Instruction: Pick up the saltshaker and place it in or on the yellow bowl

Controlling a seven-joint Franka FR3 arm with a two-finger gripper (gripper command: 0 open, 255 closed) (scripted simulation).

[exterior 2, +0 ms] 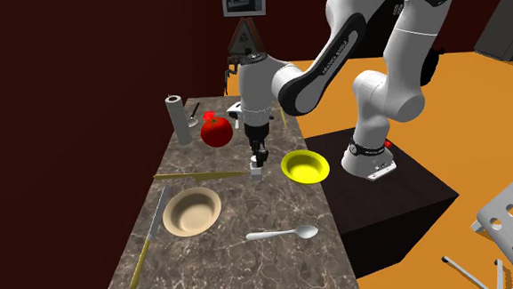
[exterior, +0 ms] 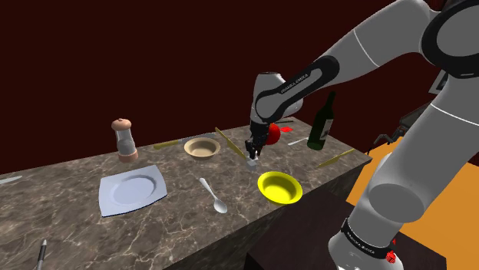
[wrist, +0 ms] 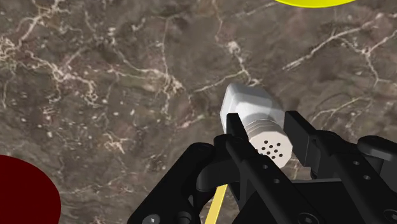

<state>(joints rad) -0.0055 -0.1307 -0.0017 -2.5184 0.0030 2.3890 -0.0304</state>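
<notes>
My black pincer (wrist: 266, 127) pinches the white saltshaker (wrist: 250, 105), one finger on each side of its perforated cap. The shaker's body points down from my fingers, close over the dark marbled worktop (wrist: 95, 76). I cannot tell whether its base is clear of the stone. I judge the grasp done, with the carry and the release left to do. The yellow bowl (exterior: 279, 186) lies near my pincer, on the side toward my stand, with nothing in it. Beyond my pincer, away from the stand, sits a round red thing (exterior: 273, 134).
</notes>
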